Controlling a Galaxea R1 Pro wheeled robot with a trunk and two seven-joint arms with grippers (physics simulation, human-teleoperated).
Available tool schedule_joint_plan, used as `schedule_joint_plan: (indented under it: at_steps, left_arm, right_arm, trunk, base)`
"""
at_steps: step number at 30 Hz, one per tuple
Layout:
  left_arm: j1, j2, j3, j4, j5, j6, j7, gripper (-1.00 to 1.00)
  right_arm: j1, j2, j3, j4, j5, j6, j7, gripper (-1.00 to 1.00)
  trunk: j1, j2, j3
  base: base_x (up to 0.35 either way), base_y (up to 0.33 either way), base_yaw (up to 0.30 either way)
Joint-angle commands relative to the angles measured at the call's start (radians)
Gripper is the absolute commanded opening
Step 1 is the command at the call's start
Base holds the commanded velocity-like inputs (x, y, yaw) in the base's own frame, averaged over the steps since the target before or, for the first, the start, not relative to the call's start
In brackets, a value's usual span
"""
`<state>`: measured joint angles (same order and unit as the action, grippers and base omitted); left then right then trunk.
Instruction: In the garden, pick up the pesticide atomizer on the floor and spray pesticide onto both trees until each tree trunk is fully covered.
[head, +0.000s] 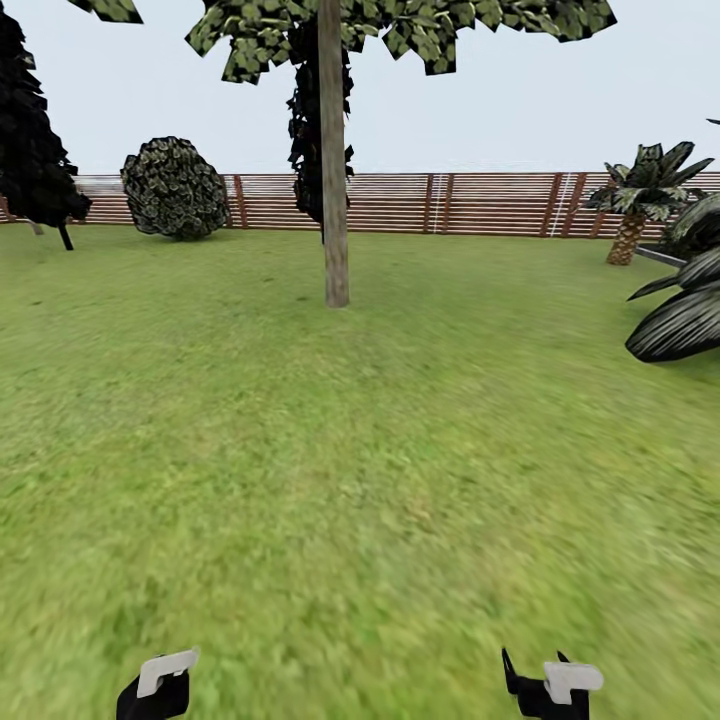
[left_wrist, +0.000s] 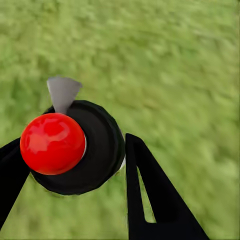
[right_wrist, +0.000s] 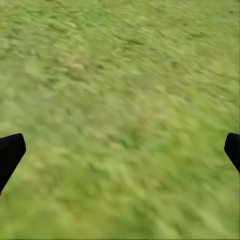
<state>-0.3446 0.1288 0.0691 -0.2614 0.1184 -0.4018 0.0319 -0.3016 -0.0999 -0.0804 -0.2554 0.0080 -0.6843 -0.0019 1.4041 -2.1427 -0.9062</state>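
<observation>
Left pincer (left_wrist: 75, 175) clamped on the small dark green-black spray bottle with the glossy red ball top (left_wrist: 75, 147), black fingers (left_wrist: 150, 200) pressed to either side of its round body, a pale grey nozzle tab (left_wrist: 63, 92) poking out beyond the cap, blurred grass underneath. Right pincer (right_wrist: 120, 150) spread wide and empty, only two black fingertips at the edges over bare lawn. In the head view, both pincers low at the bottom edge, left (head: 160, 685) and right (head: 550, 685), wide green lawn (head: 360, 480) stretching ahead. Straight in front, well apart from the arms, the tall pale grey-brown mottled trunk (head: 334, 160), branchless, slightly flared at the base, blocky green canopy (head: 400, 25) above. Behind it, a reddish-brown slatted wooden fence (head: 480, 203), a round dark bush (head: 175, 188) to the left, near-black narrow tree (head: 35, 150) at far left, striped broad-leaved plants (head: 685, 310) and a small palm (head: 640, 195) at right. No white specks visible on the bark, so probably still the approach stage. Best done by closing in until the trunk stands near, keeping the grip firm and the bottle upright, turning the nozzle tab squarely toward the bark, then sweeping from flared base upward and round every side. Risk: spraying from too far and dusting grass instead.
</observation>
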Motion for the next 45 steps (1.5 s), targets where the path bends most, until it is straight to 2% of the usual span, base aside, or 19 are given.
schedule_joint_plan:
  at_steps: [1, 45]
  left_arm:
    - [-0.001, 0.0, -0.002, 0.001, 0.008, -0.003, -0.001, -1.0]
    - [0.0, 0.0, -0.002, 0.001, 0.009, -0.003, -0.001, -1.0]
  right_arm:
    - [-0.001, 0.0, -0.003, 0.001, 0.001, -0.003, -0.001, 1.0]
    - [-0.001, 0.0, -0.003, 0.001, 0.001, -0.003, 0.0, 1.0]
  trunk:
    - [0.0, 0.0, -0.001]
    - [0.0, 0.0, -0.001]
  base:
    - [0.337, 0.0, 0.0]
    - [0.337, 0.0, 0.0]
